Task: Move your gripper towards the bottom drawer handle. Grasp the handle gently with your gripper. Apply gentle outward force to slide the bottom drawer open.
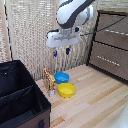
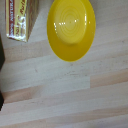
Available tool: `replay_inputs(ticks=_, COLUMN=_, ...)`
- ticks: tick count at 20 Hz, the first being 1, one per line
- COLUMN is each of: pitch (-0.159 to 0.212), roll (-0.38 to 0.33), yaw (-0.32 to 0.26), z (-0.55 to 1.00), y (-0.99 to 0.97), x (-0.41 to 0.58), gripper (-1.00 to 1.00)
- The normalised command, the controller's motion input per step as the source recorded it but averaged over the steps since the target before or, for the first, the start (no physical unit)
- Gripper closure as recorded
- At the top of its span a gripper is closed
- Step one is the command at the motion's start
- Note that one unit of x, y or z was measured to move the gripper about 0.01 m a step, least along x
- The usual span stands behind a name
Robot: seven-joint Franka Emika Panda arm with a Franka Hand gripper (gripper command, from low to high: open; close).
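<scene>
My gripper [image 1: 61,51] hangs above the light wood floor [image 1: 95,100], fingers pointing straight down. Fingertips [image 1: 67,51] are blue, with a gap between them and nothing held. From this view I can't tell if that's fully open or partway.

Dresser [image 1: 111,45] is at the exterior view's right, dark brown, angled away from the camera. Bottom drawer [image 1: 107,60] front is a wide flat rectangle, looks flush with the dresser front. Bottom drawer handle [image 1: 107,58] is a thin silver bar lying horizontal across the middle of the front, long axis running along the drawer's width; in the picture it slopes down toward the exterior view's right, following the dresser's angle. A like bar sits on the drawer above [image 1: 116,31].

Gripper is well apart from the handle, off to the exterior view's left of it and higher.

Below me: yellow bowl [image 1: 66,90], blue bowl [image 1: 61,77] just behind it, a small box [image 1: 48,78] beside both. Black fabric box [image 1: 20,97] is at the exterior view's left.

Wrist view looks straight down on the yellow bowl [image 2: 71,27], box corner [image 2: 22,20] and floor planks [image 2: 65,85]. No drawer or handle in it.
</scene>
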Motion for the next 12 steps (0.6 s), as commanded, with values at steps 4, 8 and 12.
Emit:
replay_inputs(ticks=4, pitch=-0.044, roll=-0.256, yaw=0.183, z=0.0, y=-0.17, x=-0.062, gripper=-1.0)
replay_inputs(ticks=8, pitch=-0.053, roll=-0.287, yaw=0.193, z=0.0, y=-0.18, x=-0.069, gripper=-1.0)
replay_inputs(ticks=12, pitch=-0.05, roll=-0.296, yaw=0.193, z=0.0, y=-0.18, x=-0.065, gripper=-1.0)
